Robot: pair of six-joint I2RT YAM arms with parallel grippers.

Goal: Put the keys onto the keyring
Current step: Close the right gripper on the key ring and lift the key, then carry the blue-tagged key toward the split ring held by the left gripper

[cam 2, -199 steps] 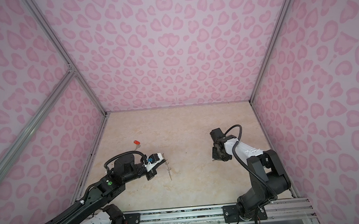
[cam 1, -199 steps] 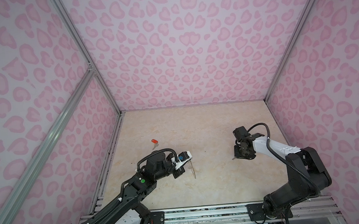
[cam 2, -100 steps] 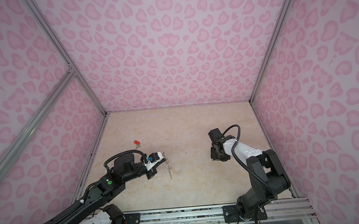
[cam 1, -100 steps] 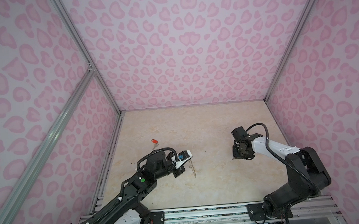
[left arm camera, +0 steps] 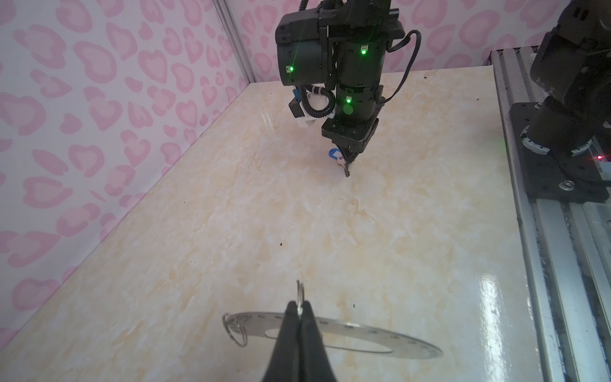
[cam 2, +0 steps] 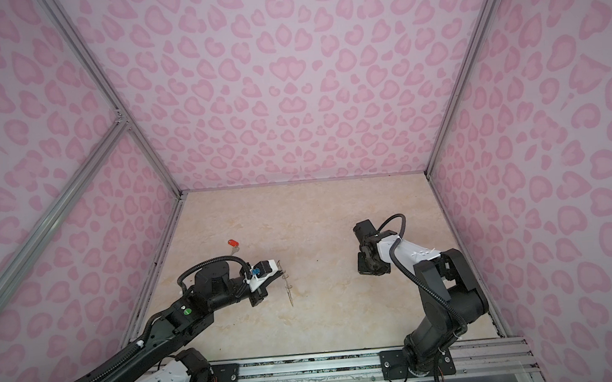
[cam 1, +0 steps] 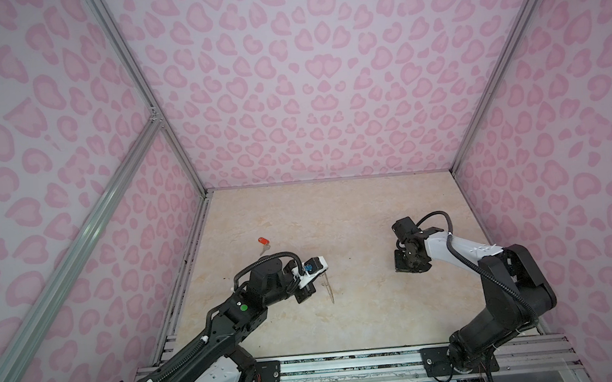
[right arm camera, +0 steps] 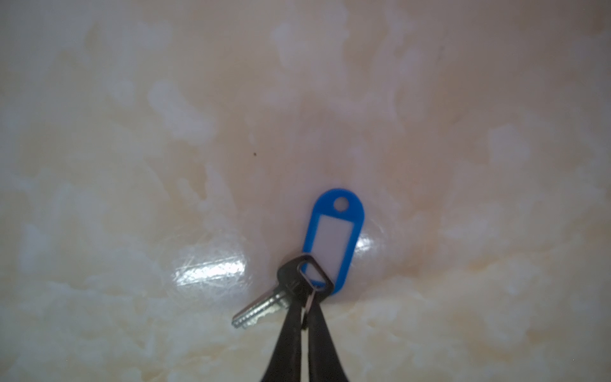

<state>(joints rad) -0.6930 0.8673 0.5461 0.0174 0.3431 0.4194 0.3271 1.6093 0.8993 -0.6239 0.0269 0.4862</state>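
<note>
Just now closed the right gripper [right arm camera: 305, 299]: went from slightly parted a second ago to pressed together, pinching the thin split ring [right arm camera: 310, 297] joining the blue-tagged key [right arm camera: 261, 309] to its tag. Caught the ring rather than the blade or the plastic, judging by the right wrist view; left key and tag lying flat on the table [cam 1: 335, 215], not yet lifted. Held the left gripper [left arm camera: 299, 307] unchanged meanwhile, clamped tight on a small wire loop [left arm camera: 300, 292] at the edge of the keyring [left arm camera: 363, 334], with the disc hanging edge-on in both top views, well apart from the blue-tagged key; contact between its lower edge and the table impossible to tell. Left the red-tagged key [cam 1: 264, 241] untouched on the table near the left wall, beyond the left arm. Meant, by judgement, a first key secured and ready for raising and carrying across to the keyring; threading not begun for either key. Called for care next: thin ring, narrow pinch, likely to swing or slip once lifted, with key and tag dangling below.
</note>
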